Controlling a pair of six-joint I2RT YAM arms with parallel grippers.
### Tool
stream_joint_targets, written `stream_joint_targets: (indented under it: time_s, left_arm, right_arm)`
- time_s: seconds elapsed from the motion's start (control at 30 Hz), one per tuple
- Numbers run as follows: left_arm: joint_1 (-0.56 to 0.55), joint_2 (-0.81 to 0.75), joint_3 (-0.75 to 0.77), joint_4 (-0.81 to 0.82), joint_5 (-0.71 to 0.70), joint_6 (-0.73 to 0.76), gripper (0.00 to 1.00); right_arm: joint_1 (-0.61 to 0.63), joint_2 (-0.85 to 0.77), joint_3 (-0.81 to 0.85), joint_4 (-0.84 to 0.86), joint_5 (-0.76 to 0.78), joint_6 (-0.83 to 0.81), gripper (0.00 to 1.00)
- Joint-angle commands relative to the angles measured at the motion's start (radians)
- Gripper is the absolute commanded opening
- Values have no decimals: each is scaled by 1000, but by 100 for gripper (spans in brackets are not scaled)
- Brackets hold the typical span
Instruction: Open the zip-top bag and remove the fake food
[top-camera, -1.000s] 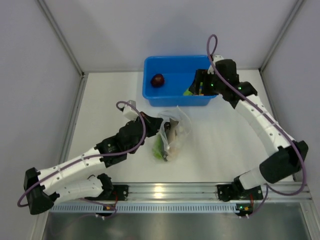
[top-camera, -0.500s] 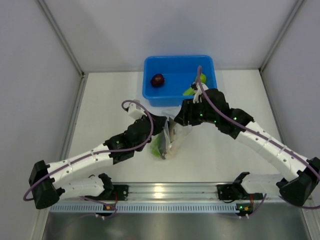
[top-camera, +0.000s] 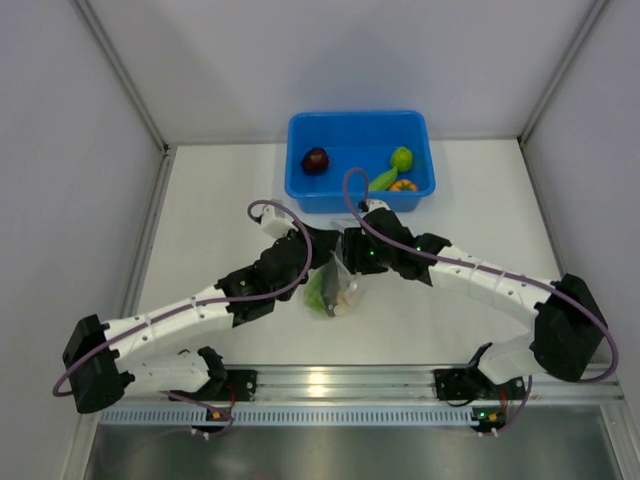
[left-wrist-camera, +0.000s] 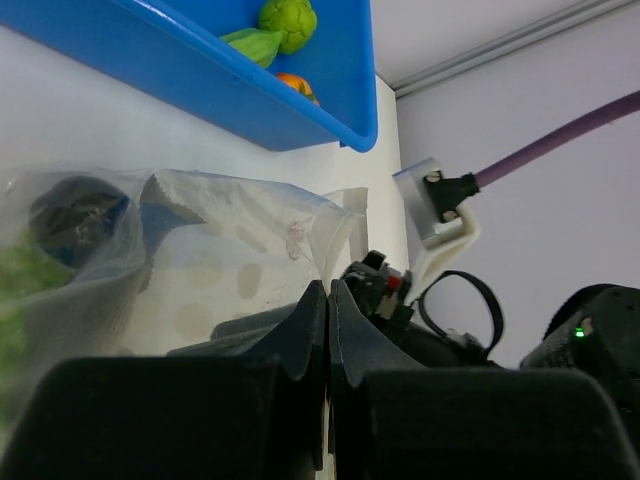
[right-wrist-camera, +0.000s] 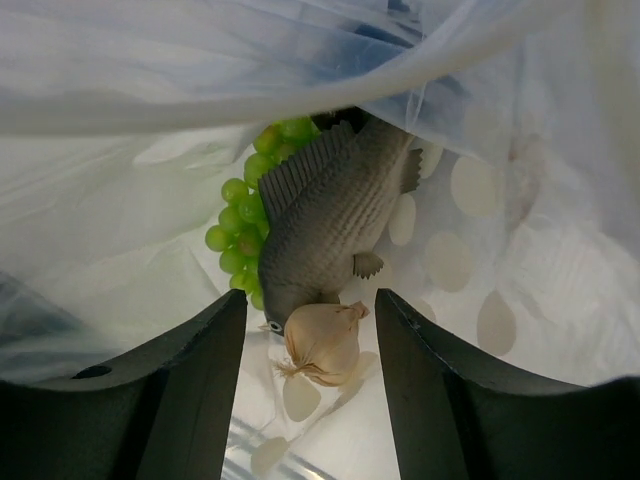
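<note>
Right wrist view is filled by the zip-top bag, seen through its open mouth. At least four bits of fake food are left inside: a grey fish, green grapes tucked against its side, a dark round piece near its tail, and a small onion touching its nose. The right gripper is held just above the fish and onion, with its fingers spread apart and nothing between them. The left gripper is pressed together, and the bag's top edge seems to be pinched in it, so the bag is held up on the table between the two arms. Just behind the bag, the blue bin holds a dark maroon ball, a lime ball, a green pod and a small orange piece.

Trouble could come from the thin plastic. It could be caught with the food when the fingers are shut, and then the whole bag would be dragged along. The onion is small and round, so it could be squeezed out sideways. If the pinched edge is let slip, the mouth would fall shut.
</note>
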Motion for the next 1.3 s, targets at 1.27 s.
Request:
stream_joint_targets:
  time_s: [1.27]
  left_arm:
    - [-2,-67,-139,97,-7,-35,0]
  right_arm:
    - [187,140,-91,110,257,105,57]
